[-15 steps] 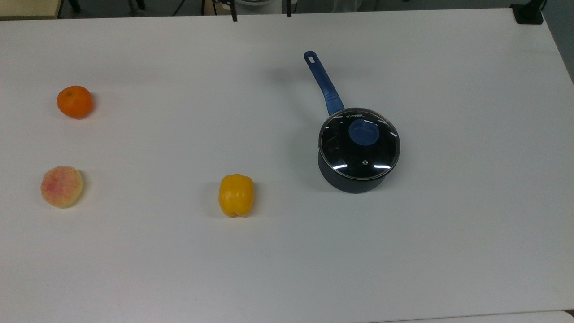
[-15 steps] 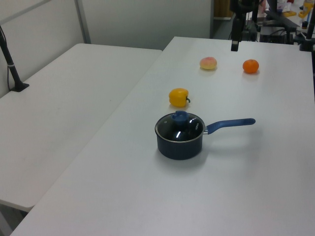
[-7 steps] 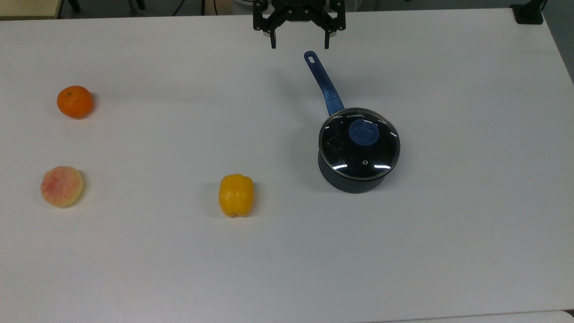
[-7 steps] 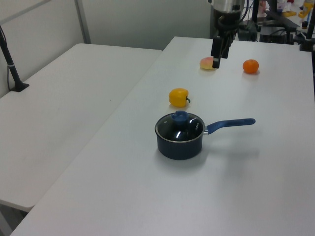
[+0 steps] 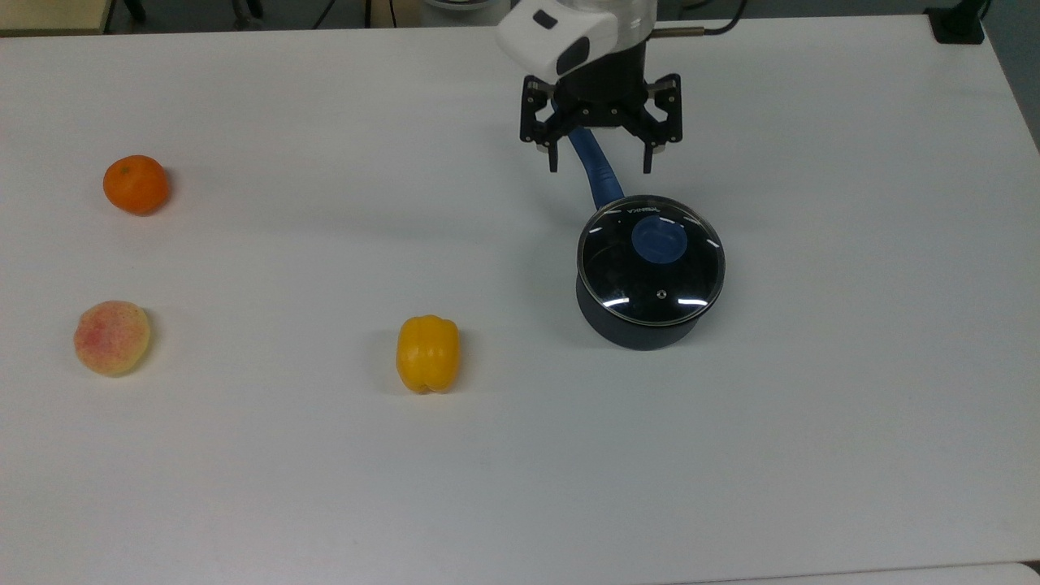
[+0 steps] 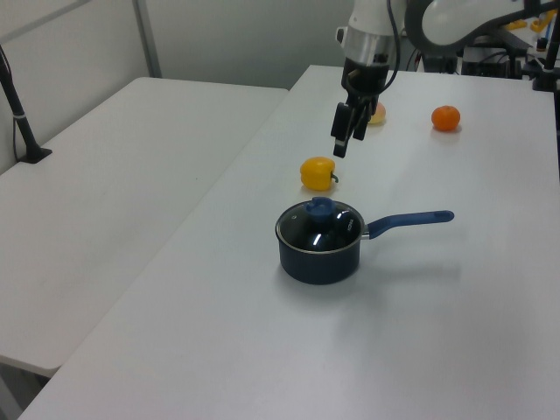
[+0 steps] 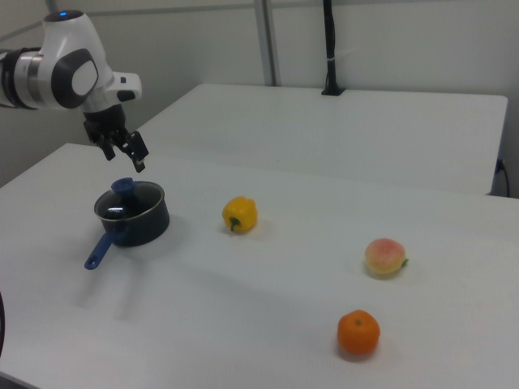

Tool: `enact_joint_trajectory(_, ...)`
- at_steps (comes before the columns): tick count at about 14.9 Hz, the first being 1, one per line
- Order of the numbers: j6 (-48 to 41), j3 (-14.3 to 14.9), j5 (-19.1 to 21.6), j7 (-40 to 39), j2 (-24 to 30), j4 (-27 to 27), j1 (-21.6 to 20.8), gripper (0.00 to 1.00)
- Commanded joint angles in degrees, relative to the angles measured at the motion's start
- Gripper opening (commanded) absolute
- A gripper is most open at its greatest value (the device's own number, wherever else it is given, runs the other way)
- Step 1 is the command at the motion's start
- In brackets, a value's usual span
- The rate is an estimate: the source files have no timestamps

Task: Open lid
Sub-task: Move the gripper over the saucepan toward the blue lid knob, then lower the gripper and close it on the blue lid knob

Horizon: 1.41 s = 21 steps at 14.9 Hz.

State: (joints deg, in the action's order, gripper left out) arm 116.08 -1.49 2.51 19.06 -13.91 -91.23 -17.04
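I had the white surface (image 5: 244, 487) under me, the arm (image 6: 455, 17) reaching in over it. Below the tool (image 5: 600, 169) and a little toward the top view's bottom right sat the dark saucepan (image 5: 638, 329), its blue handle (image 5: 597, 171) running back beneath the tool. The tool hung in the air with its fingers spread wide and nothing between them, well above the pan in the left view (image 6: 346, 146) and the right view (image 7: 123, 152).

By my reading, nothing of the job was done: the lid (image 5: 650, 260) sat flat and closed on the saucepan, its blue knob (image 5: 659, 242) untouched. Closing in, gripping the knob and lifting were all left.

Compared with half a second earlier, I had brought the tool from the surface's far edge to just over the handle, nearer the lid. The lid, the saucepan and the yellow pepper (image 5: 428, 353), off to the tool's side, had not shifted.
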Motion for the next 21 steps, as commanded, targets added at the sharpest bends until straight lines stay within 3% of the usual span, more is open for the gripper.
enact_joint_trajectory(1, 4.31, 0.44, -1.01, 0.8, -3.39, 1.58, -3.07, 1.0)
enact_joint_trajectory(5, 8.37, 0.44, -3.56, 1.15, -6.99, 1.76, -5.89, 1.0)
enact_joint_trajectory(9, 9.34, 0.44, -4.61, 4.67, -11.13, 5.8, -7.04, 1.0)
enact_joint_trajectory(14, 9.34, 0.44, -8.82, 4.76, -12.37, 5.89, -7.3, 1.0)
enact_joint_trajectory(21, 9.34, 0.18, -11.29, 4.76, -13.24, 5.62, -7.39, 1.0)
